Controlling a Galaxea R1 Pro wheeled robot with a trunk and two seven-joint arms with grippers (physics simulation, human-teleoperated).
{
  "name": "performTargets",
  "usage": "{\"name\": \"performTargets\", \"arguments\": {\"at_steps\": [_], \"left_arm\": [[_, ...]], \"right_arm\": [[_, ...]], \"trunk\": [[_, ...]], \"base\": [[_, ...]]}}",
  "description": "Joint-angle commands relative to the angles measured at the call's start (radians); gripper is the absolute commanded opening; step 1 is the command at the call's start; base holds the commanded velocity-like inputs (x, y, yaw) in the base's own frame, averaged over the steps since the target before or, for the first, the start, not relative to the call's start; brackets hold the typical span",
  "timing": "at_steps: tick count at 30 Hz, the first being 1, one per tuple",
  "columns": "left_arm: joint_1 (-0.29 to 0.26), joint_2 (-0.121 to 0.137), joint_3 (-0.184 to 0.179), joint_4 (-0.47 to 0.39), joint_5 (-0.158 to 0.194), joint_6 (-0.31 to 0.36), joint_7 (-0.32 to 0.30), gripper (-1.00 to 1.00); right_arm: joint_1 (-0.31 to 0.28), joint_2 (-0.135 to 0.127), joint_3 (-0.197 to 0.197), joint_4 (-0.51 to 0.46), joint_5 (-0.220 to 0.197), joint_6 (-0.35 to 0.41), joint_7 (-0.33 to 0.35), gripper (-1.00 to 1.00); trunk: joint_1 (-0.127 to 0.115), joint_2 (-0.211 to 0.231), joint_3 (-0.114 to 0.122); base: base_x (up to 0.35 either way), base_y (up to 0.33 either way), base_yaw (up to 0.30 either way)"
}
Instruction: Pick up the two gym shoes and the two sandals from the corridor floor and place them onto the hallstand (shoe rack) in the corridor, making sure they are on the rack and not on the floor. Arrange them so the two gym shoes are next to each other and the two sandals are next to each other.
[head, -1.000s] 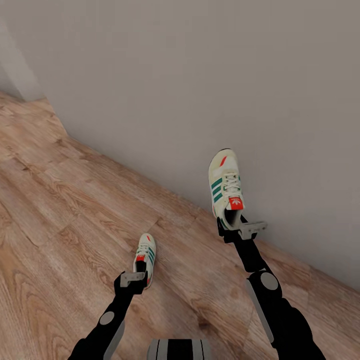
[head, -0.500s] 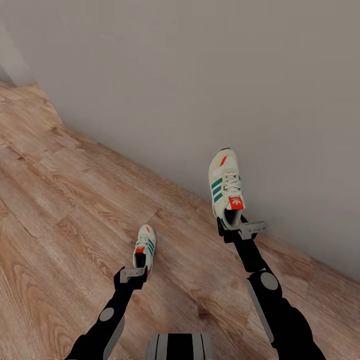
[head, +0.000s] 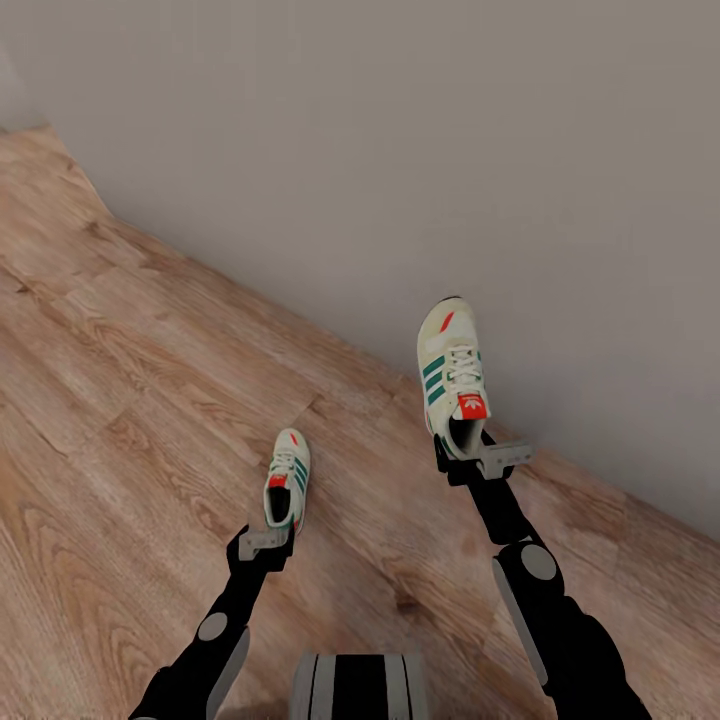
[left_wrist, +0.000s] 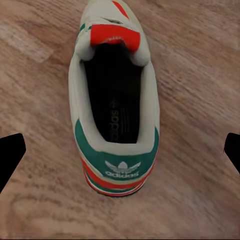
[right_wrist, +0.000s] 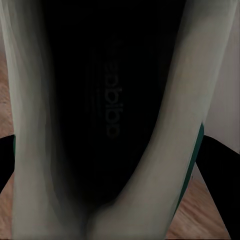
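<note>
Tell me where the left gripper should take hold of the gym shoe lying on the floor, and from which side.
Probably the heel collar. The gym shoe on the floor lies upright, heel toward the left gripper, opening facing up, fingers spread wide on both sides. Come down from above and behind the heel and pinch across the padded heel walls: they are the narrowest firm part, as the right gripper holds its own shoe.

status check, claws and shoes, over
Right claw shut on the right sneaker, lifted near the wall. Left claw open behind the left sneaker on the floor. Nothing in the way.
</note>
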Motion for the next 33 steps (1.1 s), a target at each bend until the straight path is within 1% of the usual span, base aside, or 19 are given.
{"name": "performTargets", "arguments": {"at_steps": [1,8,13,18,28,33], "left_arm": [[0.000,0.000,-0.002,0.001,0.004,-0.004,0.000,1.00],[0.000,0.000,-0.002,0.001,0.004,-0.008,0.000,1.00],[0.000,0.000,-0.002,0.001,0.004,-0.049,0.000,1.00],[0.000,0.000,-0.002,0.001,0.004,-0.053,-0.001,1.00],[0.000,0.000,-0.002,0.001,0.004,-0.055,0.000,1.00],[0.000,0.000,-0.001,0.001,0.004,-0.055,-0.001,1.00]], "right_arm": [[0.000,0.000,-0.001,0.000,0.005,-0.002,0.002,-1.00],[0.000,0.000,-0.001,0.000,0.005,-0.002,0.002,-1.00],[0.000,0.000,-0.001,0.000,0.005,-0.002,0.002,-1.00],[0.000,0.000,-0.001,0.000,0.005,-0.002,0.002,-1.00],[0.000,0.000,-0.001,0.000,0.005,-0.002,0.002,-1.00],[0.000,0.000,-0.001,0.000,0.005,-0.002,0.002,-1.00]], "trunk": [[0.000,0.000,-0.006],[0.003,-0.002,-0.045],[0.006,-0.003,-0.072],[0.008,-0.004,-0.099],[0.008,-0.004,-0.101],[0.008,-0.004,-0.101]], "base": [[0.000,0.000,0.000],[0.000,0.000,0.000],[0.000,0.000,0.000],[0.000,0.000,0.000],[0.000,0.000,0.000],[0.120,0.000,0.000]]}}
